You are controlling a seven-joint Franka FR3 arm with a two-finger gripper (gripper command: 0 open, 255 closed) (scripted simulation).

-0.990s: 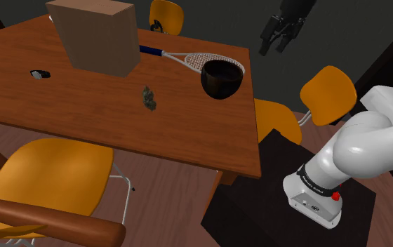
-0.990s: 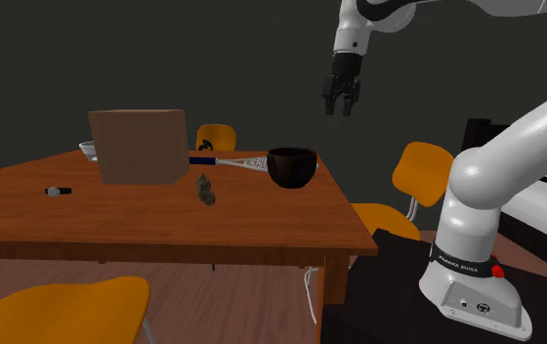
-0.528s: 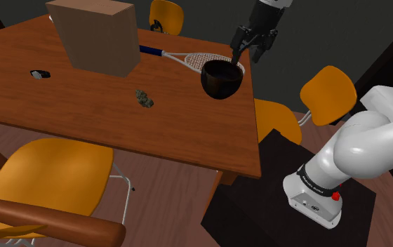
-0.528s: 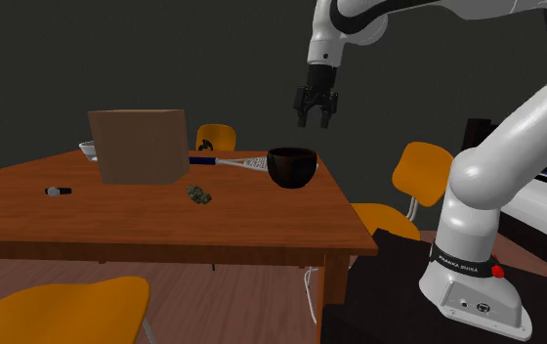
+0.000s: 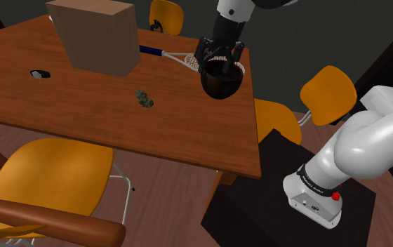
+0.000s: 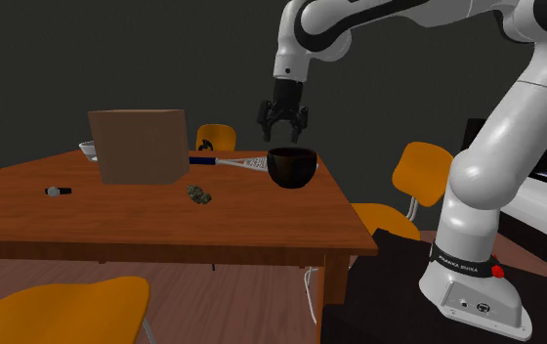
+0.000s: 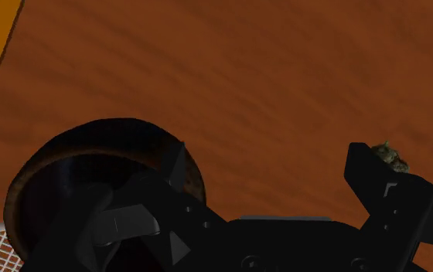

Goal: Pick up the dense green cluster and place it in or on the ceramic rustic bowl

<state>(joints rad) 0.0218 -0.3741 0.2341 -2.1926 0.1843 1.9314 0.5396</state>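
The wide-open, empty end effector is hovering over the dark bowl. The green cluster is lying on the worktop at the bowl's eight o'clock in the shoulder view, awaiting pickup and placing.

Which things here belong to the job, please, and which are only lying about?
For the job:
- green cluster
- dark bowl
- gripper, open above the bowl

Lying about:
- brown box
- racket
- small black item
- orange chair
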